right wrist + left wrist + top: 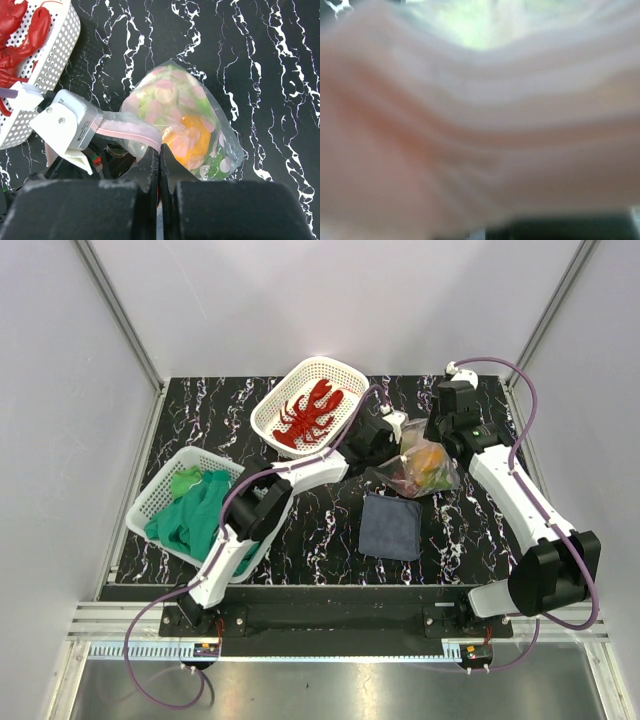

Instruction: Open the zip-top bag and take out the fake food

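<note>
Evidently mid-opening, the zip-top bag [190,115] sits toward the far right of the table [480,530], the right pincer [160,162] clamped together on its pink strip [127,132], while I cannot tell whether the left pincer [378,440] grips it; next, the lips need pulling apart.

walls [350,300] plain white | table [465,540] black marble, white veins | aluminium posts [118,315] at corners

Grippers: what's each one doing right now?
Left gripper: at the zip-top bag; fingers hidden, cannot tell.
Right gripper: closed, pinching the zip-top bag's edge.
</note>
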